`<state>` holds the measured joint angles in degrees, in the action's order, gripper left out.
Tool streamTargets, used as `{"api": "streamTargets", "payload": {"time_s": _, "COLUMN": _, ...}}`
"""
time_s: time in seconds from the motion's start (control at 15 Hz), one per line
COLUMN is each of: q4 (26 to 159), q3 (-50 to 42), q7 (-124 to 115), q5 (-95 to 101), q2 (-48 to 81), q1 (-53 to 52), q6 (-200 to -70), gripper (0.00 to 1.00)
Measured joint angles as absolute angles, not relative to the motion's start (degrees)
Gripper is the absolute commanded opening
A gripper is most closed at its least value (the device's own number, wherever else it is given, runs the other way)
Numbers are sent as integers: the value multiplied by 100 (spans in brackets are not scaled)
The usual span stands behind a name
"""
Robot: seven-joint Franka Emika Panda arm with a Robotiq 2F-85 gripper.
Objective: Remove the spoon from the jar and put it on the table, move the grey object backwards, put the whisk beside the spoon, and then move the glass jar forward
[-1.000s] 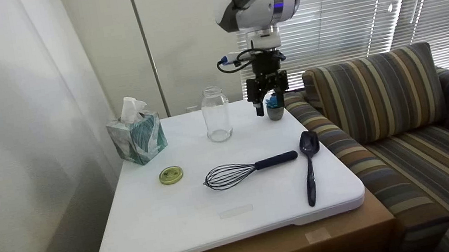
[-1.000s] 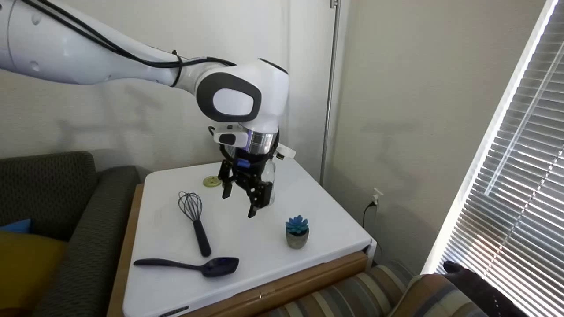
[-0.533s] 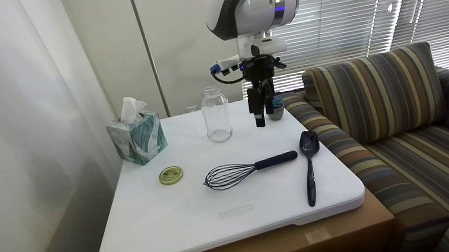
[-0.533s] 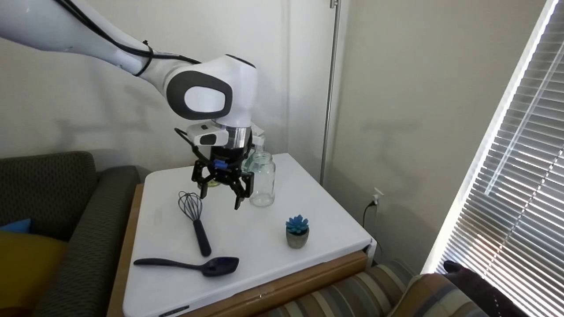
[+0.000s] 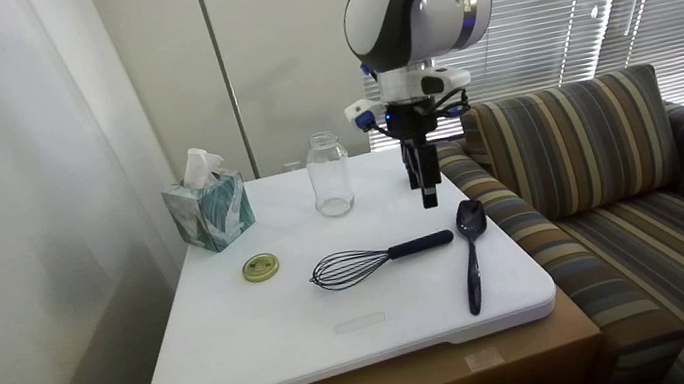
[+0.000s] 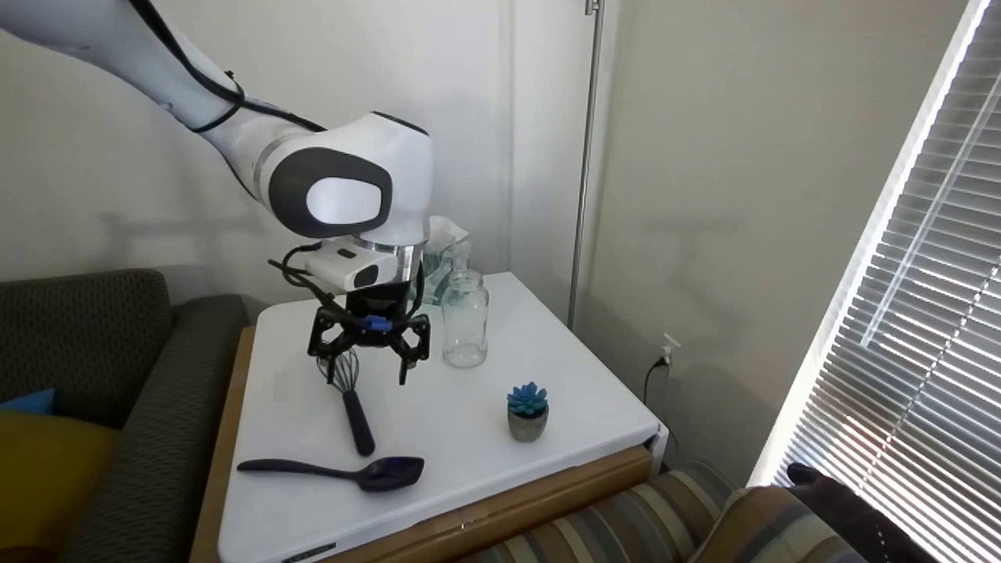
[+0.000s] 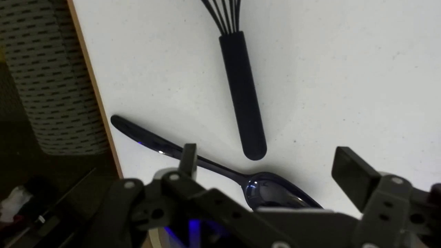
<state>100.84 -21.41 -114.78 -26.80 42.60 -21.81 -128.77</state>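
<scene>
the end effector [image 6: 367,379] points down above the white counter [image 5: 256,340], its fingers [image 7: 355,179] spread wide and nothing held between them. below, in the wrist view, lie the black spoon [image 7: 220,169] and the balloon whisk [image 7: 243,94]; one finger stands in front of the spoon's handle there, and part of the bowl is hidden. in both exterior views these two utensils rest on the counter, the spoon along the side by the striped armchair [image 5: 663,252], the whisk at an angle to it, its handle end just beside the spoon's bowl with a thin gap between. the clear glass jar [image 5: 330,177] stands upright farther back, apart from the utensils; in an exterior view it shows between the end effector and the teal tissue box [image 5: 213,214]. a white tissue [image 5: 201,167] sticks up from the box. the flat yellow-green lid [image 5: 260,267] lies near the box, apart from the whisk's wire loops. in an exterior view the grey-potted blue succulent [image 6: 528,410] stands upright near the edge of the counter, well apart from the jar and the spoon. window blinds [image 5: 533,21] hang behind the armchair.
</scene>
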Motion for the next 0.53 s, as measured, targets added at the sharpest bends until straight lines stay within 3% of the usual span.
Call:
{"api": "streamTargets", "payload": {"time_s": 0.2, "q4": 10250, "q3": -1398, "q7": -10834, "q5": -2249, "q2": 4059, "q1": -1465, "q6": -12938, "gripper": 100}}
{"api": "streamTargets", "payload": {"time_s": 0.53, "q4": 10209, "q3": -1125, "q7": -10764, "q5": -1834, "q2": 4077, "q1": -1227, "q6": -12970, "gripper": 100}}
